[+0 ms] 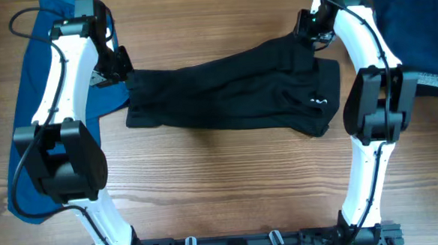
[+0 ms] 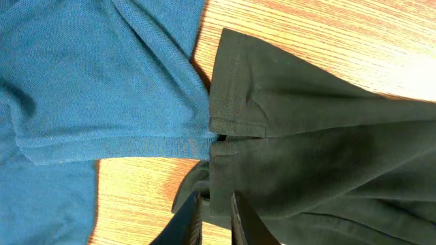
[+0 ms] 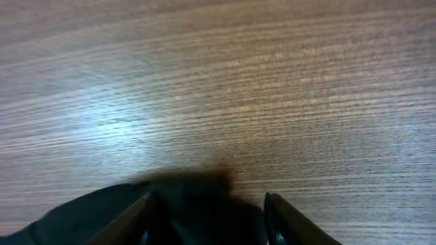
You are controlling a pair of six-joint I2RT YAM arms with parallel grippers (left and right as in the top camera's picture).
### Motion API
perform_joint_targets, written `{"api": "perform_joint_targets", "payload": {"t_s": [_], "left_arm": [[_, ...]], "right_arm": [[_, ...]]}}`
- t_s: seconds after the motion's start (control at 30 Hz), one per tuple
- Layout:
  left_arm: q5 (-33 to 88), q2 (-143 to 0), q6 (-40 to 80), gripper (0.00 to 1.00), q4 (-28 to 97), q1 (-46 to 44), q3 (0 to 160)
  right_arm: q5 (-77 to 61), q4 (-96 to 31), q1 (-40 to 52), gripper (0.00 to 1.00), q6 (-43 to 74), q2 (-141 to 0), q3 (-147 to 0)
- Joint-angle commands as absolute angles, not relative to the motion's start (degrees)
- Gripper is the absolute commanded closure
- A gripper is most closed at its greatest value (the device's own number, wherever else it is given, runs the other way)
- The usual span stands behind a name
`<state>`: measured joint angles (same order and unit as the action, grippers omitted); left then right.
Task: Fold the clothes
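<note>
**Black garment** (image 1: 225,88): matte, soft, woven-looking cloth. Lies crumpled lengthwise across the middle of the table (image 1: 222,182), long and roughly rectangular, with diagonal folds. A small pale mark sits near its right end, too small to read. The left wrist view shows a double-stitched hem and a short seam.

**Left gripper** (image 1: 124,67): at the garment's left end. In its own view the two fingers (image 2: 238,221) are nearly together, hovering above the black cloth and holding nothing. The frame cuts off the finger bases.

**Right gripper** (image 1: 309,29): at the garment's upper right corner, where the cloth rises toward it. In its own view the jaws stand apart, with blurred black cloth filling the gap. They are not yet clamping it.

**Blue shirt** (image 1: 25,148): fine pique knit with a hemmed edge. Lies at the table's left, largely under the left arm, and touches the black garment's left end. Its full outline is hidden.

**Navy cloth** (image 1: 413,22): far right, cut off by the frame. A pale strip lies at its lower edge, detail unclear.

**Table**: wood-grain top, light brown, with a slight sheen.
</note>
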<state>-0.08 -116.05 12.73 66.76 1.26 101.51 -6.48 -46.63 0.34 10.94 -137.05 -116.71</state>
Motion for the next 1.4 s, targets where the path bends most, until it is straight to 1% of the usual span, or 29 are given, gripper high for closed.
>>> {"api": "perform_joint_targets", "payload": {"t_s": [0.0, 0.03, 0.07, 0.1, 0.13, 0.27, 0.43, 0.53, 0.63, 0.77, 0.83, 0.9, 1.17, 1.2, 1.23, 1.3, 1.37], "left_arm": [[0.64, -116.38, 12.47, 0.84, 66.63, 1.72, 101.14], [0.64, -116.38, 12.47, 0.84, 66.63, 1.72, 101.14], [0.64, -116.38, 12.47, 0.84, 66.63, 1.72, 101.14], [0.64, -116.38, 12.49, 0.84, 66.63, 1.72, 101.14], [0.64, -116.38, 12.47, 0.84, 66.63, 1.72, 101.14], [0.64, -116.38, 12.47, 0.85, 66.85, 1.72, 101.14], [0.64, -116.38, 12.47, 0.86, 66.98, 1.72, 101.14], [0.62, -116.38, 12.47, 0.86, 67.13, 1.72, 101.14], [0.62, -116.38, 12.45, 0.86, 67.29, 1.72, 101.14], [0.62, -116.38, 12.45, 0.86, 67.29, 1.72, 101.14], [0.62, -116.38, 12.45, 0.86, 67.26, 1.72, 101.14], [0.60, -116.38, 12.45, 0.86, 67.26, 1.72, 101.14], [0.60, -116.38, 12.43, 0.85, 67.24, 1.74, 101.14], [0.60, -116.38, 12.43, 0.85, 67.20, 1.74, 101.14], [0.58, -116.38, 12.43, 0.85, 67.09, 1.74, 101.14], [0.60, -116.38, 12.43, 0.85, 67.02, 1.74, 101.14], [0.60, -116.38, 12.43, 0.85, 67.02, 1.74, 101.14]], "right_arm": [[-5.10, -46.33, 0.58, 0.52, 11.94, -138.58, -116.71], [-5.13, -46.17, 0.58, 0.59, 11.97, -138.72, -116.71], [-5.13, -45.80, 0.58, 0.81, 11.99, -138.78, -116.71], [-5.15, -45.36, 0.58, 0.95, 11.99, -138.78, -116.73], [-5.21, -44.91, 0.58, 0.96, 12.01, -138.76, -116.81], [-7.53, -45.30, 0.58, 0.96, 8.84, -138.23, -118.32], [-14.26, -49.84, 0.58, 0.96, 4.54, -132.07, -120.70], [-19.25, -56.27, 0.58, 0.96, 2.74, -124.51, -120.84], [-19.20, -62.67, 0.58, 0.96, 2.48, -119.63, -120.84], [-19.20, -74.30, 0.60, 0.96, 2.57, -117.62, -120.36], [-19.18, -78.35, 0.93, 0.96, 2.55, -117.80, -116.77], [-19.18, -79.35, 1.48, 0.96, 3.01, -117.80, -112.44], [-18.74, -74.46, 3.79, 0.96, 4.62, -117.80, -93.45], [-18.55, -74.15, 3.79, 0.94, 4.62, -117.80, -92.95], [-17.87, -74.00, 3.79, 0.88, 4.69, -117.80, -92.95], [-17.65, -72.38, 3.68, 0.79, 4.69, -117.40, -93.54], [-17.39, -71.13, 3.11, 0.67, 4.64, -117.34, -95.42]]}}
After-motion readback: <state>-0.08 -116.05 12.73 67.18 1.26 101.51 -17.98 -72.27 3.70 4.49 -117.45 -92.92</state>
